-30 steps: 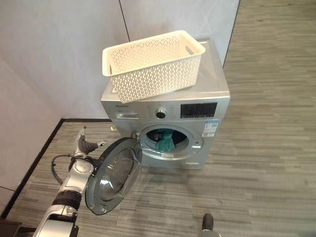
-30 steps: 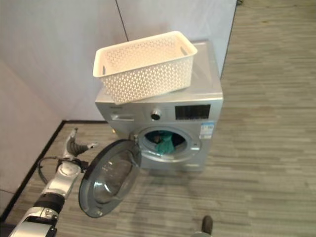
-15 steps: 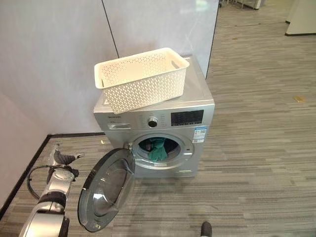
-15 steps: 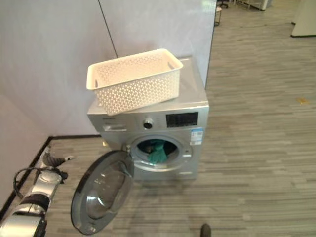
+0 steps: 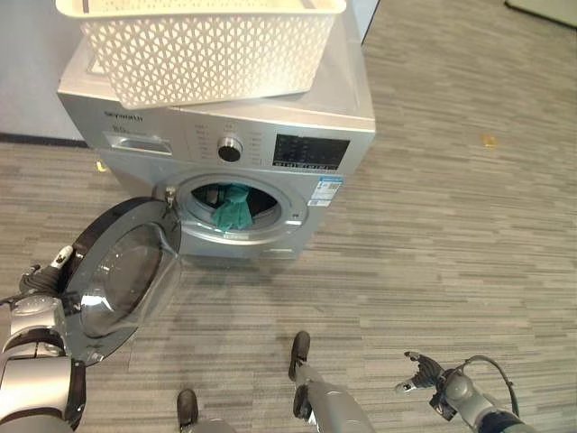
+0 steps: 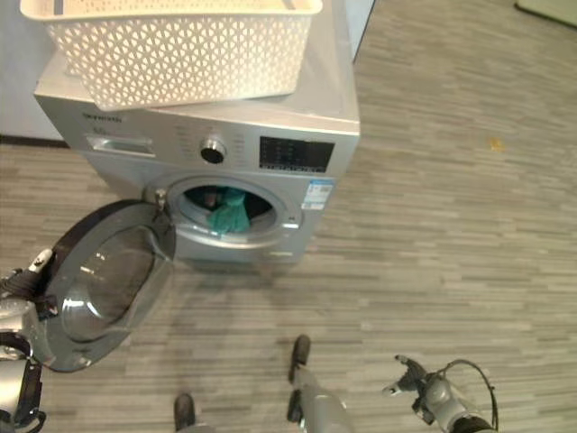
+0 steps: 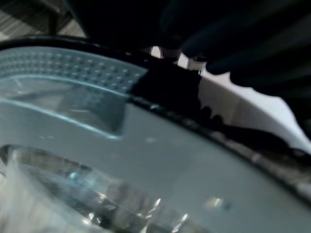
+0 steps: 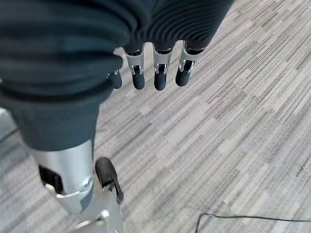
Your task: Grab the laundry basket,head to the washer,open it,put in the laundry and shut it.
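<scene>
Seemingly, washer door (image 5: 122,280) swung wide, facing rightward.

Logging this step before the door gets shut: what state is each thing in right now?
Washer: open.
Washer door: swung wide open.
Green laundry: in the drum, hanging at the opening.
Laundry basket: upright on top of the washer.
Left hand: at the door's outer edge.
Right hand: open, holding nothing.

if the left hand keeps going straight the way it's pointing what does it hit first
Most likely the washer door. The left hand sits right behind the open door's outer rim, and the left wrist view shows the door's rim and glass directly ahead; whether it already touches is unclear.
</scene>
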